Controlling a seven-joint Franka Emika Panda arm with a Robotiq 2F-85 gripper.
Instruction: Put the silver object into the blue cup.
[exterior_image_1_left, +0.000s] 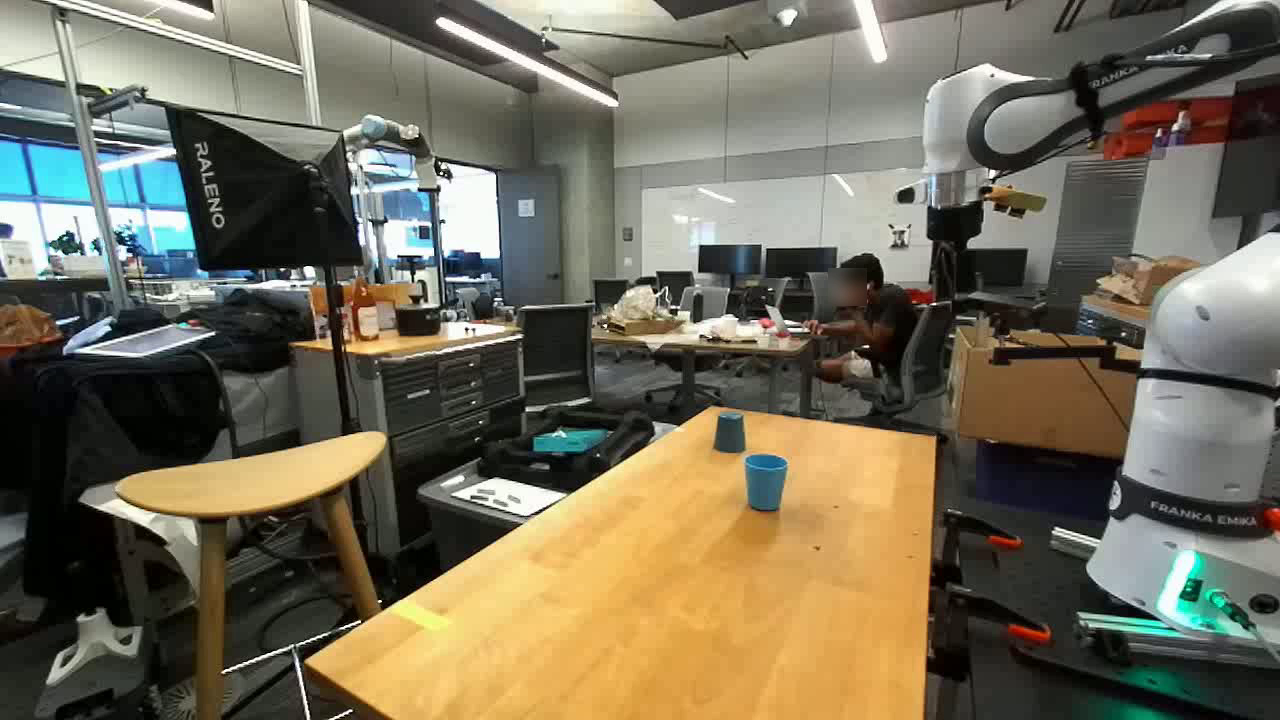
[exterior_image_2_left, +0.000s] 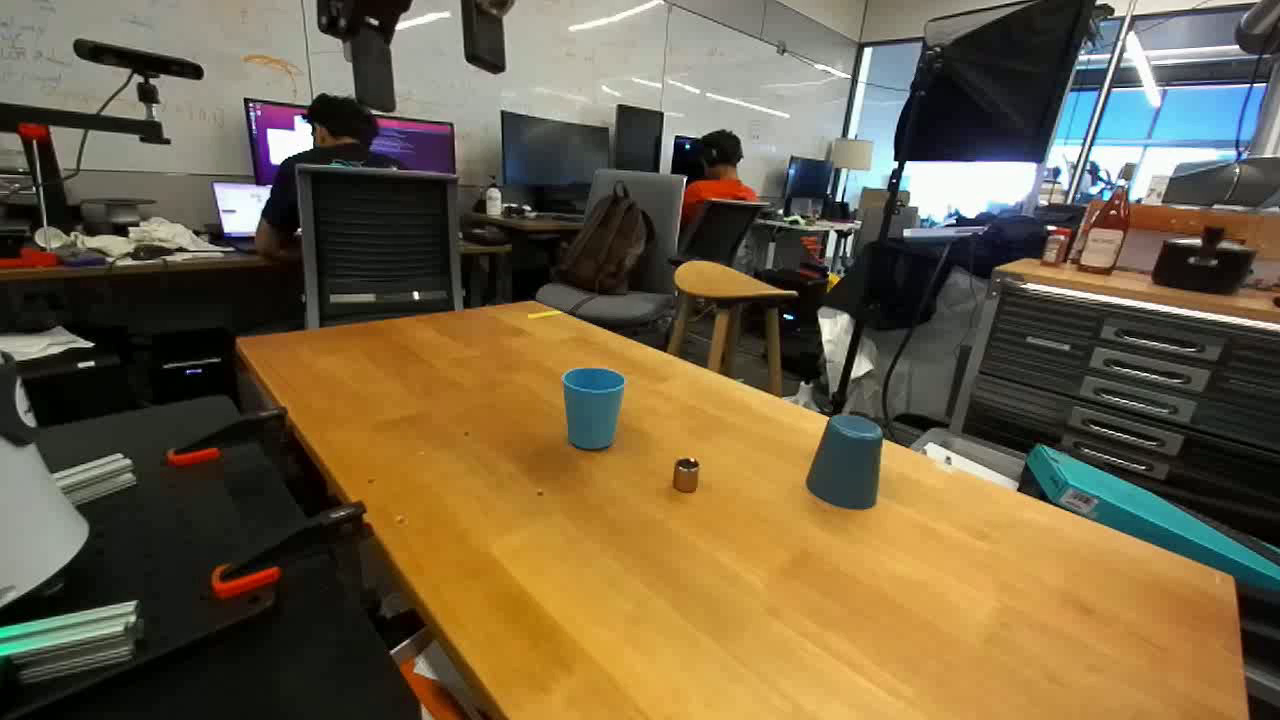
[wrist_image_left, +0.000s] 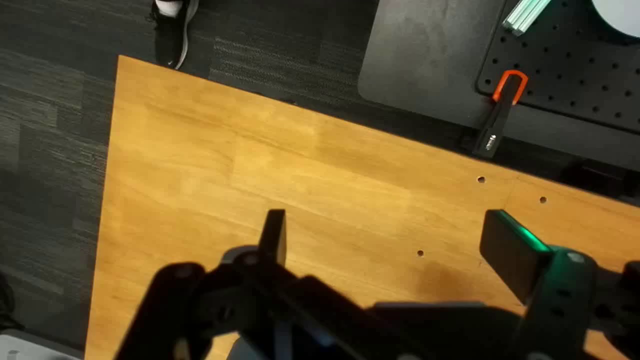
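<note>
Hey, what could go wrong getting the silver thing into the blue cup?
The open claw could bump the upright blue cup or upside-down cup while reaching for the small silver object, roughly between them. The upside-down cup, also blue, might be mistaken for the target. The wrist view doesn't show the silver object, so aiming from that view alone may miss.

You see a wooden stool, a RALENO softbox, and a brown backpack on a grey chair.
</note>
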